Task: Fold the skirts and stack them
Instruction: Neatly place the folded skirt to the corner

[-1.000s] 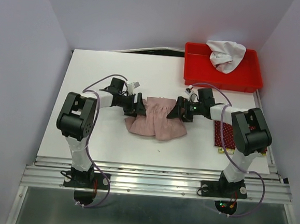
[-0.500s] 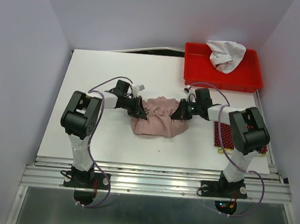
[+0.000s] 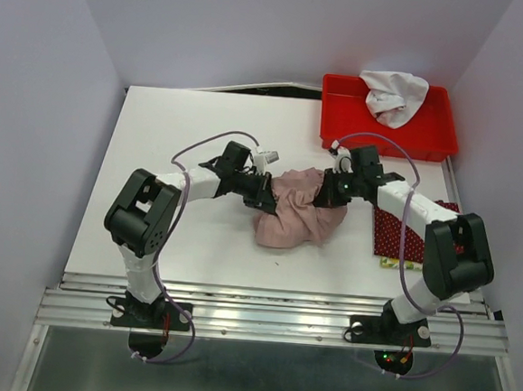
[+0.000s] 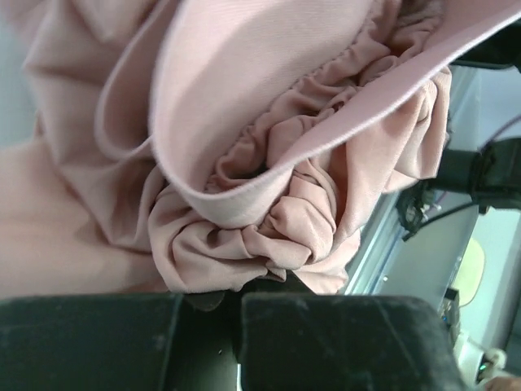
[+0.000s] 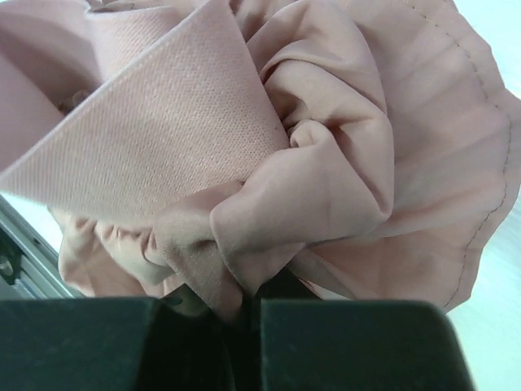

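White table (image 3: 193, 145). Dusty-pink skirt (image 3: 298, 216) bunched up, slung between left gripper (image 3: 263, 196) and right gripper (image 3: 327, 193), each clamped tight on its cloth below the waistband. Dark red dotted skirt (image 3: 393, 233) lies flat to the right of the right gripper, under its forearm.

On the white table (image 3: 176, 125), far right, a red tray (image 3: 340, 120) holds crumpled white cloth (image 3: 392, 95).
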